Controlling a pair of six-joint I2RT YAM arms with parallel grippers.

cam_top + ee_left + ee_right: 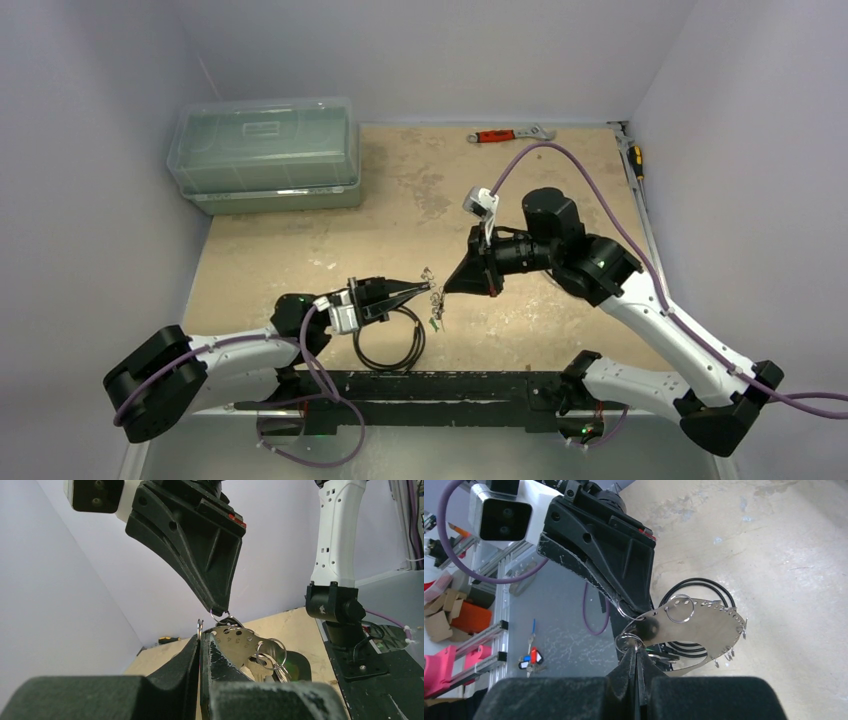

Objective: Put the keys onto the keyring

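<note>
Top external: lidded clear bin (265,150) far left, contents unclear; left gripper (428,291) and right gripper (449,289), both closed, pinch rings of the keys (436,305).

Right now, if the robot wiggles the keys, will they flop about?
Probably floppy: the keys hang on loose thin rings, so they'd likely swing. They look small, so they're probably light. Shiny metal might slip.

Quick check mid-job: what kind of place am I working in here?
Probably a lab robot test cell: plain pale walls box in a worn board tabletop, with a clear bin and a wrench parked at the back.
</note>
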